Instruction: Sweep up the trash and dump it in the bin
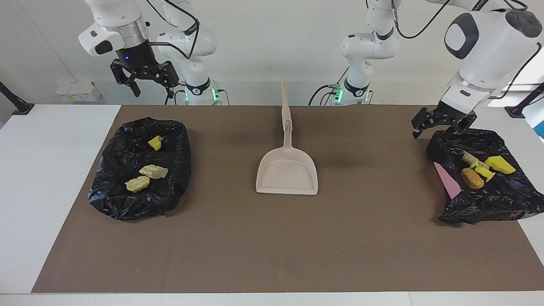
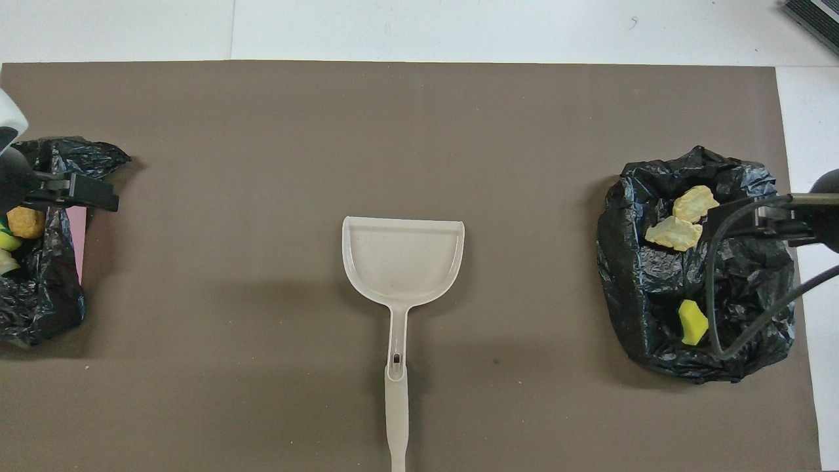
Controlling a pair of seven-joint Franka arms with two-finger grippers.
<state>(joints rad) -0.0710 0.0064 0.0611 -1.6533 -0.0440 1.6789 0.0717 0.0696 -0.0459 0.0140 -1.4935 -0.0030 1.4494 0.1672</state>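
**Seven scraps bagged, dustpan lying idle, both grippers empty**

Take the mat as a clock face seen from the robots' end, with the dustpan's scoop at the centre and twelve pointing away from the robots.

The right gripper (image 1: 152, 80) hangs high in the air at the three o'clock end of the table. Its fingers are spread and hold nothing, and that arm waits. The beige dustpan (image 1: 287, 172) lies flat on the brown mat (image 1: 272, 238), with its handle running to six o'clock and its open lip facing twelve (the scoop is bare inside).

At three o'clock sits a black bin bag (image 1: 106, 195) with three pieces of the trash in it. A yellow sponge chunk (image 1: 155, 143) lies at the bag's six o'clock, and two tan lumps (image 1: 153, 171) lie just beside each other toward its twelve.

At nine o'clock lies a second black bag (image 1: 488, 204) with the other four scraps clustered together in it. A tan piece (image 1: 469, 158) is nearest the robots, then a yellow wedge (image 1: 500, 164) and a yellow-green bit (image 1: 483, 171), with an orange-brown lump (image 1: 472, 178) farthest. A pink sheet (image 1: 447, 180) shows at the bag's edge toward the dustpan.

The left gripper (image 1: 437, 128) is in the air over this bag's rim, on the side toward the dustpan. Its fingers are apart and grip nothing.
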